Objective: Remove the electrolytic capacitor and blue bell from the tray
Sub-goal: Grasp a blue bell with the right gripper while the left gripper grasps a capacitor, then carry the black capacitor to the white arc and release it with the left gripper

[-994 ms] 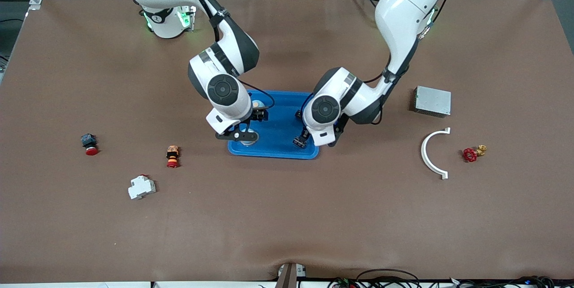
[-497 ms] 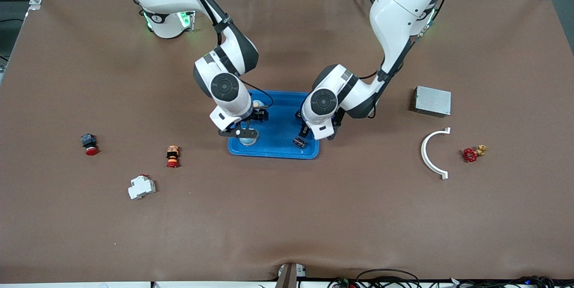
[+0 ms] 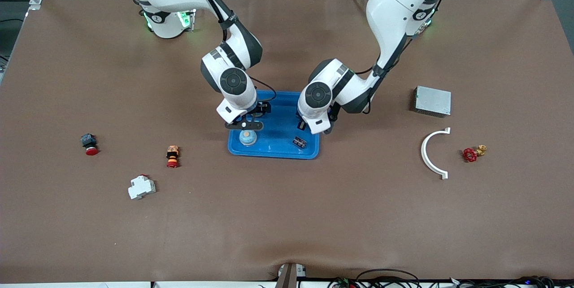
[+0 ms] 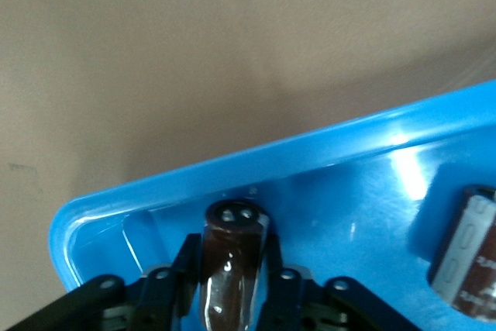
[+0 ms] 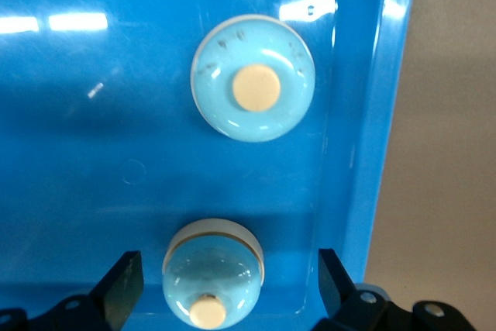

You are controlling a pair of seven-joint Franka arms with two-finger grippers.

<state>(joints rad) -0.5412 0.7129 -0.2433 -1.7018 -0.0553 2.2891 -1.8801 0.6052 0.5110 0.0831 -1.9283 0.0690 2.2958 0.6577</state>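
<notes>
A blue tray (image 3: 287, 150) sits mid-counter on the brown counter (image 3: 287, 216), and both grippers hang over it. The left gripper (image 4: 231, 281) is closing its jaws around one brown capacitor (image 4: 232, 265) at the tray's end toward the left arm, just inside the rim; a second capacitor (image 3: 299, 142) lies loose on the tray floor just beside it. The right gripper (image 5: 225, 284) hangs with its jaws spread wide and holding nothing, one pale blue bell (image 5: 213, 270) standing between them without touching, and a second bell (image 5: 253, 77) close by on the tray; only one of the two shows clearly from the front. Well apart from the jaws, toward the right arm's end, lie two red push buttons (image 3: 89, 143) and (image 3: 172, 155) and one white breaker (image 3: 141, 186). Toward the left arm's end lie one grey metal box (image 3: 432, 101), one white curved bracket (image 3: 433, 152) and one red valve (image 3: 472, 153).
</notes>
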